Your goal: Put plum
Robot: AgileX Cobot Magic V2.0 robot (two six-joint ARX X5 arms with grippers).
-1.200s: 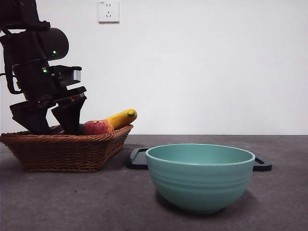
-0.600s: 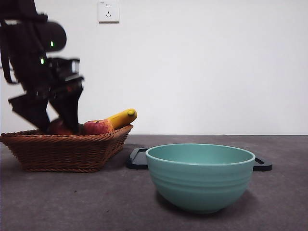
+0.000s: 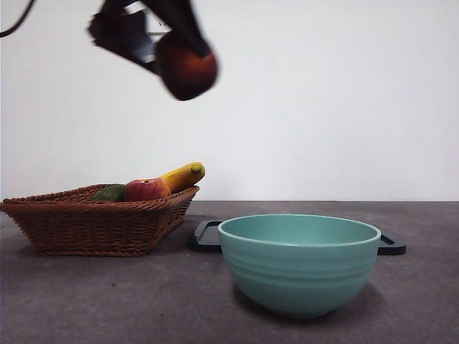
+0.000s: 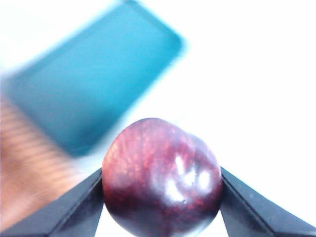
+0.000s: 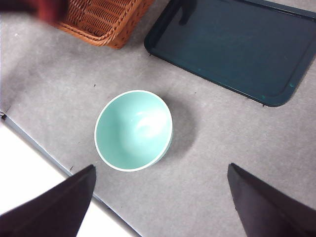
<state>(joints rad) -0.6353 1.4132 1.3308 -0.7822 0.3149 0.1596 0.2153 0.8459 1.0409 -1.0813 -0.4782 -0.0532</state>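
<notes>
My left gripper (image 3: 179, 57) is shut on the plum (image 3: 188, 68), a glossy dark maroon round fruit, and holds it high above the table, up and to the right of the wicker basket (image 3: 93, 222). In the left wrist view the plum (image 4: 163, 185) fills the gap between both jaws. The teal bowl (image 3: 299, 261) stands empty at the front, also in the right wrist view (image 5: 133, 129). My right gripper (image 5: 160, 197) is open and empty, raised off to the side, out of the front view.
The basket holds a red-and-yellow apple (image 3: 145, 190), a green fruit (image 3: 109, 193) and a yellow banana (image 3: 183, 175). A dark tray (image 5: 232, 47) lies flat behind the bowl. The basket also shows in the right wrist view (image 5: 103, 19).
My left gripper has risen out of the basket with the plum and moved right, from basket level to the top of the front view. The green fruit now shows.
</notes>
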